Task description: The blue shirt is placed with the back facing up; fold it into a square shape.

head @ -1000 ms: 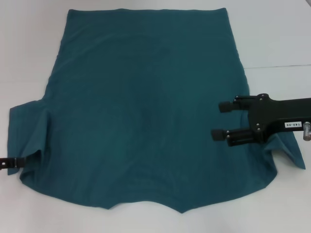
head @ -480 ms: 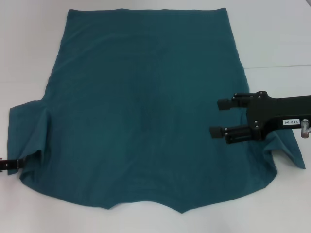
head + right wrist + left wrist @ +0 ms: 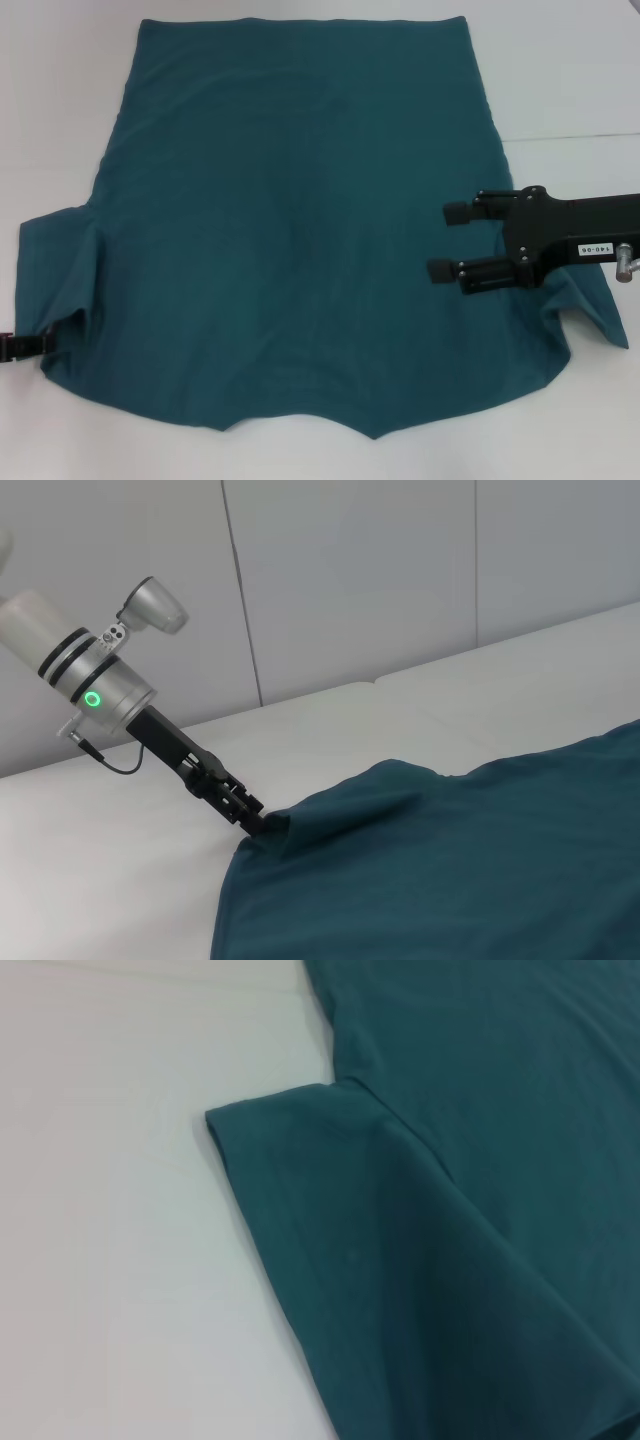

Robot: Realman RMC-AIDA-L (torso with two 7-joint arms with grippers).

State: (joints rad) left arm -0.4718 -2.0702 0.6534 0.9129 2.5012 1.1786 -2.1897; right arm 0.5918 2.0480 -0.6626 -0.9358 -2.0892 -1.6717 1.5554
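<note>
Spread flat, back up, across the white worktop (image 3: 560,70): the blue shirt (image 3: 300,230), hem on the far side, neckline notch on the near edge.

Over the shirt's right portion, just inward of the right sleeve (image 3: 598,312): right hand (image 3: 448,240), fingers apart and pointing toward the shirt's middle, nothing between them. One black finger (image 3: 458,211) farther from the robot, the other nearer, with teal fabric showing in the gap. Not touching the cloth but hovering well above it.

At the outer lower corner of the left sleeve (image 3: 55,275): left hand (image 3: 22,345), only its black tip showing in the head view, right against the sleeve hem. From the right wrist view, the same left hand (image 3: 258,821) closed on a bunched corner of the sleeve, fabric puckered up around its tip, silver arm (image 3: 95,675) with a green ring light behind it.

Beneath the left wrist camera: sleeve (image 3: 330,1210) lying flat with a soft diagonal crease, white worktop (image 3: 120,1220) beside it.
</note>
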